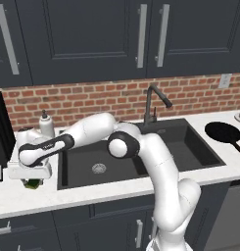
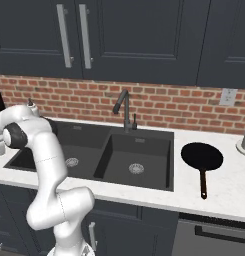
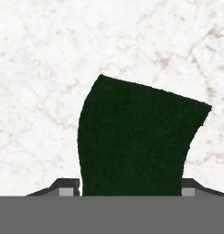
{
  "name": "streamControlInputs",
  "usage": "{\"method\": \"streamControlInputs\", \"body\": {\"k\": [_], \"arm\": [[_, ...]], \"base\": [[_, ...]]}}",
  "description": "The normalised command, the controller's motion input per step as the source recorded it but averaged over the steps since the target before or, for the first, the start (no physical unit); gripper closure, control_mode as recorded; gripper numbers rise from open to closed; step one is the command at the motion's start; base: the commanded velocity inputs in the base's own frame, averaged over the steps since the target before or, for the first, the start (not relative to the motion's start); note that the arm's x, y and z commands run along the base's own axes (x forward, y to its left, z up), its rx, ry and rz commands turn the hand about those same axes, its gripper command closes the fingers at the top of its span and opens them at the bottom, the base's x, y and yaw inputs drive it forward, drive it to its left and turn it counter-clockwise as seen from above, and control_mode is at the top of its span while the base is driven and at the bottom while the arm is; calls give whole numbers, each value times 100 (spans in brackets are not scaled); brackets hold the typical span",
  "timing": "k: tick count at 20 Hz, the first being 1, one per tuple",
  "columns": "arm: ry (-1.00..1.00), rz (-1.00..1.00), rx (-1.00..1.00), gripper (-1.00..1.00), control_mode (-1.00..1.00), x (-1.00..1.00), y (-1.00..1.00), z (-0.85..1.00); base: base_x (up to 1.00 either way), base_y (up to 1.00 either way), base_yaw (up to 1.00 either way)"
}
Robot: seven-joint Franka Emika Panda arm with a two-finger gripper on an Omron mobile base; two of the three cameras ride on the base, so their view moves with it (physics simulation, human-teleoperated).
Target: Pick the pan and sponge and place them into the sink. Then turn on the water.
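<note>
Sponge (image 3: 136, 141) first: I count one, dark green, lying on the white marbled surface (image 3: 49, 59) left of the sink, directly under my hand. In the hand view it sits between my two fingers (image 3: 130, 187), each tip right at a sponge edge, so the fingers look clamped on the sponge, which rests on the surface. From the left base view I see just a sliver of green (image 1: 32, 183) under the white hand.

One pan (image 2: 202, 157), black with a brown handle, sits on the surface to the right of the sink, well apart from the hand, its thin handle pointing toward the front edge. From the left base view the pan (image 1: 223, 132) shows at the far right.

One sink (image 2: 159, 181) with two basins; I count two round silver drains, one in each bowl. Both bowls hold nothing else that I can see. One dark gooseneck faucet (image 2: 123, 107) stands behind the divider, with no stream that I can make out.

One white soap bottle (image 1: 46, 124) stands at the brick wall just behind the arm's wrist.
</note>
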Motion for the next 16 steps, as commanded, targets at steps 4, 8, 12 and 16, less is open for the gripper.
{"method": "streamControlInputs", "body": {"k": [4,8,12,16], "arm": [[-3,0,2,100,-100,-1,-41,-2],[-10,0,8,100,-100,-1,-72,7],[-12,0,11,100,-100,-5,-81,32],[-11,0,9,100,-100,-15,-88,39]], "base": [[0,0,0],[0,0,0],[0,0,0],[0,0,0]]}}
